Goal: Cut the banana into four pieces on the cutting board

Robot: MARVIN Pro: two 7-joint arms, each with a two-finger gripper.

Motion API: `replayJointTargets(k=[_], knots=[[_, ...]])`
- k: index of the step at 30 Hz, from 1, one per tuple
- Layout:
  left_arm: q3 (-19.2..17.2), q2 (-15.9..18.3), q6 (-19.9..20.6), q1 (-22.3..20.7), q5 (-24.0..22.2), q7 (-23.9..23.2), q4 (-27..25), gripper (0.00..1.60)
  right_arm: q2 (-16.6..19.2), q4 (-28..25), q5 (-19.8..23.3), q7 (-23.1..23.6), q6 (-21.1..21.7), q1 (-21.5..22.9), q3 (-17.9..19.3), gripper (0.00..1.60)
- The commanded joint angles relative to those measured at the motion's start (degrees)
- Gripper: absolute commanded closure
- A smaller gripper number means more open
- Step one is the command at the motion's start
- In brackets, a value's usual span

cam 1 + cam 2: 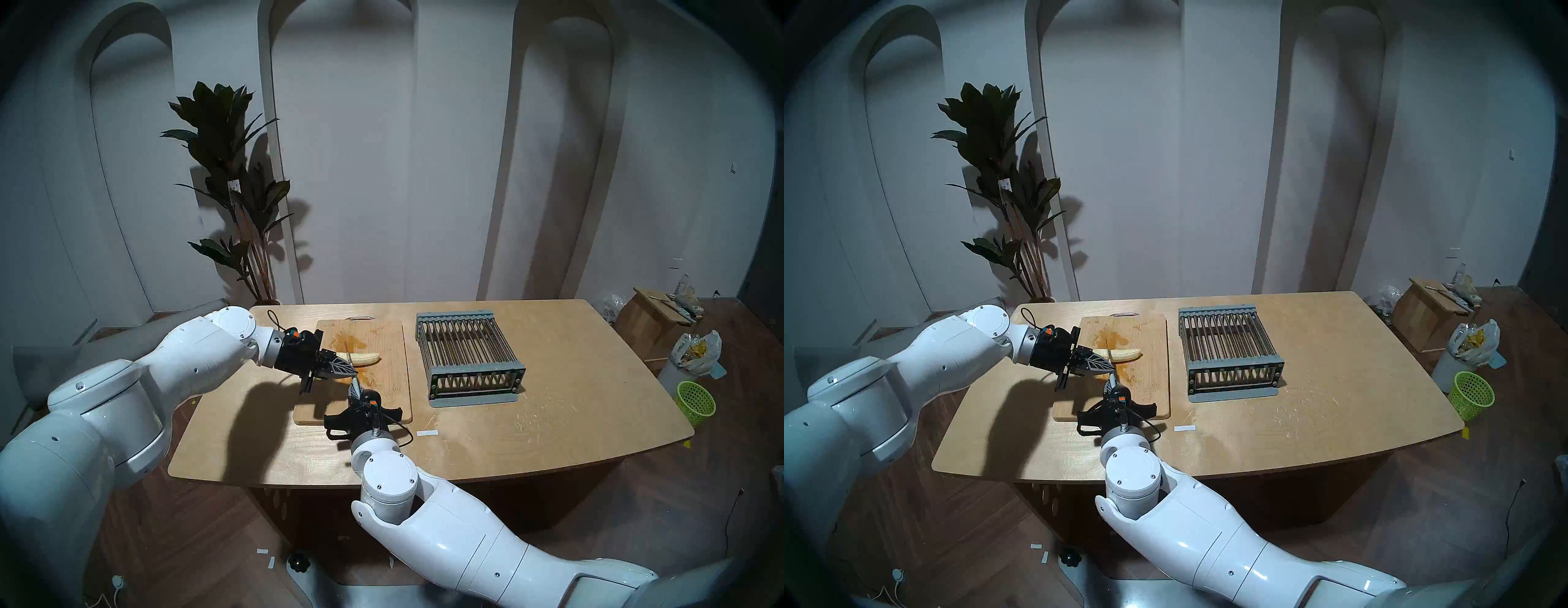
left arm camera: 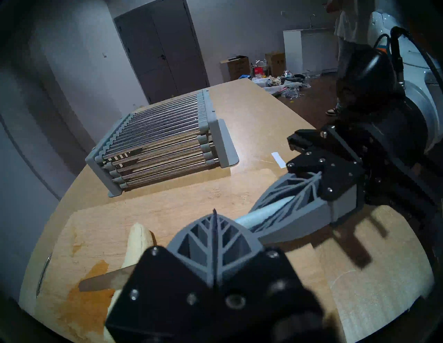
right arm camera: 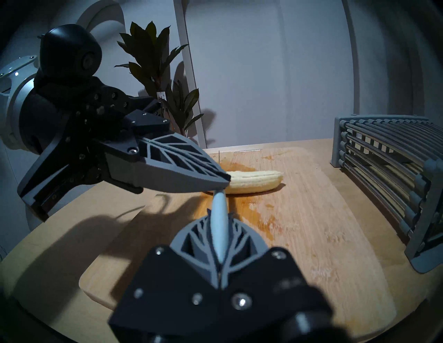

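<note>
Your banana [image 1: 365, 359] lies whole on the cutting board [image 1: 390, 382], a little left of centre in the head views, its left end hidden behind your left gripper [image 1: 350, 370]. That gripper's fingers are pressed together with nothing between them, tips hanging on the near side of the fruit, just ahead of your right gripper's fingertips. Your right gripper [image 1: 355, 392], low in the middle of the frame, is clamped on the pale handle of a knife [image 3: 219, 222], and the blade [image 2: 105, 281] reaches across the banana; from the left wrist view you can see it over the orange stain [image 2: 88, 294]. To the right of the board, close beside it, sits the grey slatted rack [image 1: 466, 352] on the table [image 1: 572, 403].
</note>
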Motion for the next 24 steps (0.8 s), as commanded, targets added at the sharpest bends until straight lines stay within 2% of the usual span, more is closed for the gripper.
replayJointTargets(k=[1, 6, 11, 24], knots=[[-4.9, -4.6, 1.3, -2.0, -5.5, 3.0, 3.1, 1.6, -0.3, -2.0, 0.3, 0.2, -0.3, 0.1, -0.1, 1.6], [-8.5, -8.2, 2.1, -1.9, -9.2, 7.1, 6.9, 1.6, -0.4, -1.8, 0.7, 0.4, 0.1, 0.5, -0.8, 1.6], [-8.8, -10.4, 0.6, -1.6, -9.3, 9.3, 10.5, 1.6, -0.6, -1.7, 1.3, 0.7, 0.2, 0.9, -1.5, 1.6], [-8.6, -10.4, -3.8, -0.9, -9.0, 5.2, 15.8, 1.6, -0.5, -2.0, 2.3, 0.4, 0.4, 1.3, -2.5, 1.6]])
